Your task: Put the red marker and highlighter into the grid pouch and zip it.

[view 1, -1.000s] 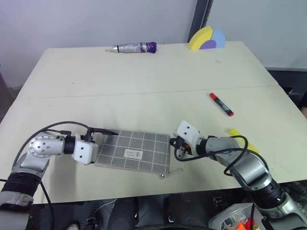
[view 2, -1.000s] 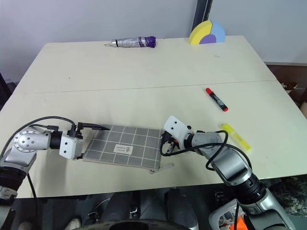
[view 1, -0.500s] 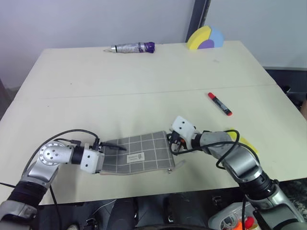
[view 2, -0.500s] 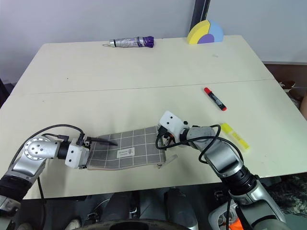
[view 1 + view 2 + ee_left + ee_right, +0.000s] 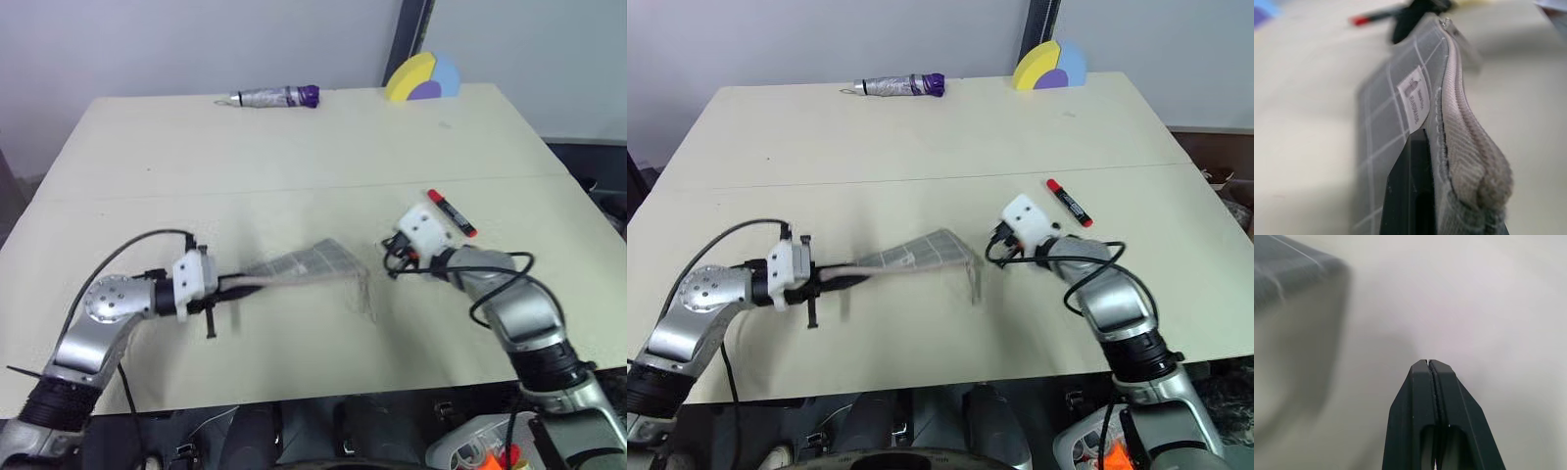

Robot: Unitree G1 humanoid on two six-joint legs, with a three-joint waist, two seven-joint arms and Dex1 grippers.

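The grid pouch (image 5: 306, 263), grey with white lines, hangs tilted above the table, and its far end droops. My left gripper (image 5: 233, 288) is shut on its near zipper end (image 5: 1459, 147), with one black finger (image 5: 1409, 186) pressed against the gridded side. My right gripper (image 5: 393, 262) is shut on nothing, a short way right of the pouch's free end, and its closed tips (image 5: 1428, 364) point at bare table. The red marker (image 5: 451, 213) lies just behind the right wrist. The highlighter is hidden behind my right arm.
A grey folded umbrella (image 5: 274, 97) with a purple end lies at the table's far edge. A yellow, purple and blue foam shape (image 5: 423, 78) stands at the far right corner. A bin (image 5: 480, 452) sits below the table's near right edge.
My left gripper has shut on the pouch's end and lifted it off the table, turning it on edge. My right gripper, still shut, has drawn away from the pouch to the right, towards the marker.
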